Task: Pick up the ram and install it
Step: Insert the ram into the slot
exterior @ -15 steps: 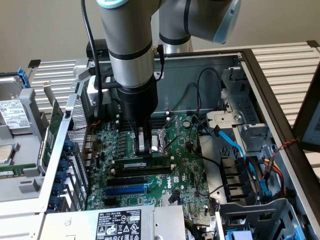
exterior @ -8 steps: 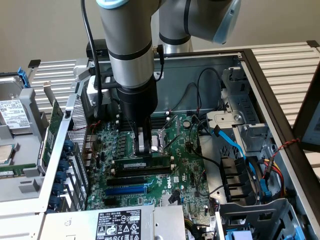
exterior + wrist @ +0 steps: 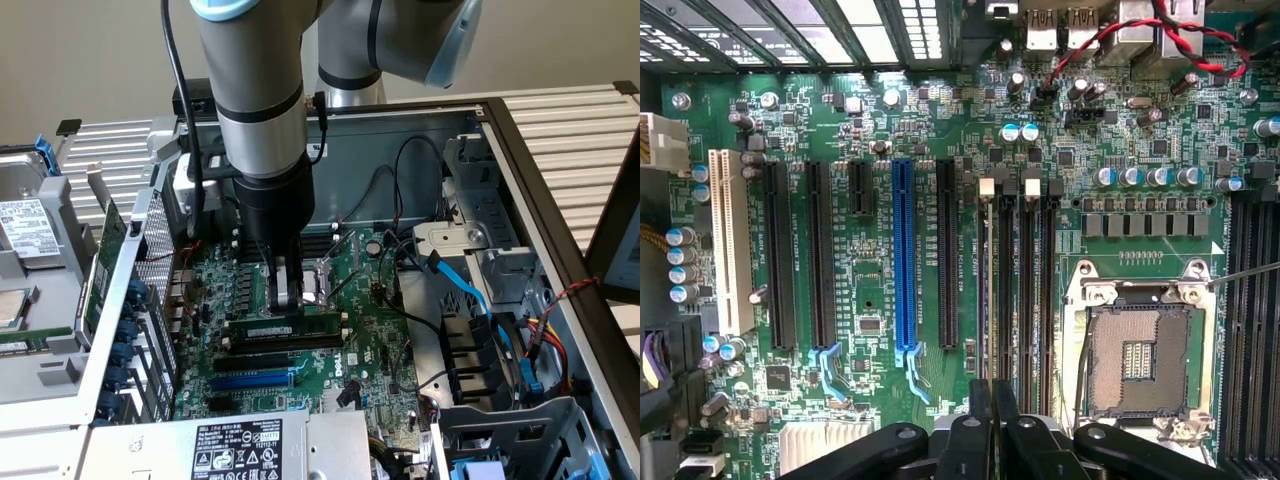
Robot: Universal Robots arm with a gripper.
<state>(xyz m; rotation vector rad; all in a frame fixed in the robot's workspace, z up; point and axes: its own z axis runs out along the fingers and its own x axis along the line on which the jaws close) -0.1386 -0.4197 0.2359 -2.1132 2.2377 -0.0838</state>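
Observation:
The ram (image 3: pixel 285 327), a thin dark green stick with a pale label, stands on edge along a black slot on the motherboard (image 3: pixel 380 350), just beyond the long blue slot (image 3: pixel 250 380). My gripper (image 3: pixel 287 300) comes straight down onto its middle, fingers shut on its top edge. In the wrist view the ram (image 3: pixel 983 290) shows edge-on in one of the memory slots (image 3: pixel 902 260), running in under my closed fingertips (image 3: pixel 980 410). I cannot tell how deep it sits in the slot.
The open CPU socket (image 3: pixel 1137 350) lies close beside the memory slots. Black, blue and red cables (image 3: pixel 470 290) and the drive cage crowd the exterior view's right. The case wall with card brackets (image 3: pixel 130 300) stands at the exterior view's left, the power supply (image 3: pixel 235 450) in front.

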